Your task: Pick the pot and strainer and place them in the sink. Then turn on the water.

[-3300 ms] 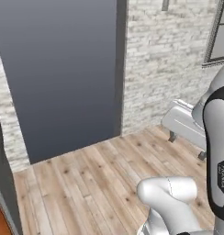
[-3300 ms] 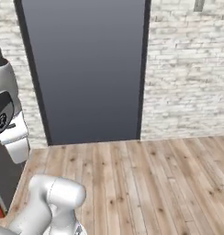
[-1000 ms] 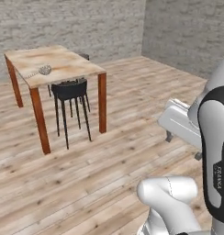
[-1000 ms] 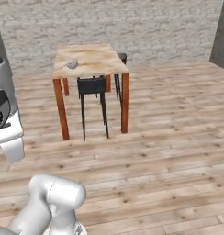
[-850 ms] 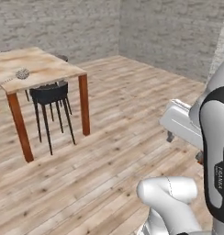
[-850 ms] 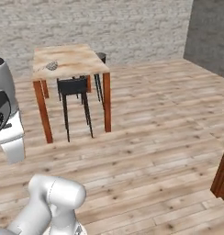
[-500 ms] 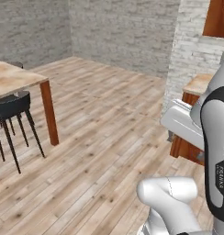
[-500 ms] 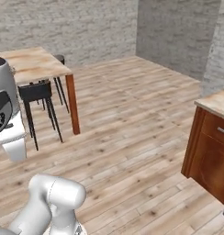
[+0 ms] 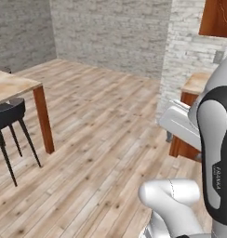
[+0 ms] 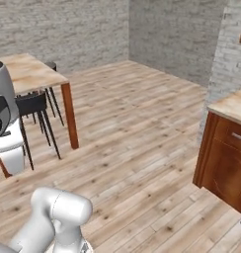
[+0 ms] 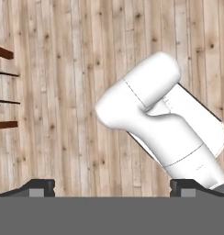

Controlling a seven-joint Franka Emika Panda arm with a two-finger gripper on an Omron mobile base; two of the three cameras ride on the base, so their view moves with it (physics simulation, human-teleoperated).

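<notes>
Tool (image 11: 112,188) with small dark tips spread wide, released, grasping nothing, above pale wooden plank floor (image 11: 58,92).

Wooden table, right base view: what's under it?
Under the wooden table stands a black stool on thin legs, on the plank floor. The robot's white arm covers the table's near left part, so what is beneath there cannot be seen.

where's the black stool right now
The black stool is at the left of both base views, tucked under the near edge of the wooden table, beside its red-brown leg, on the plank floor.
</notes>
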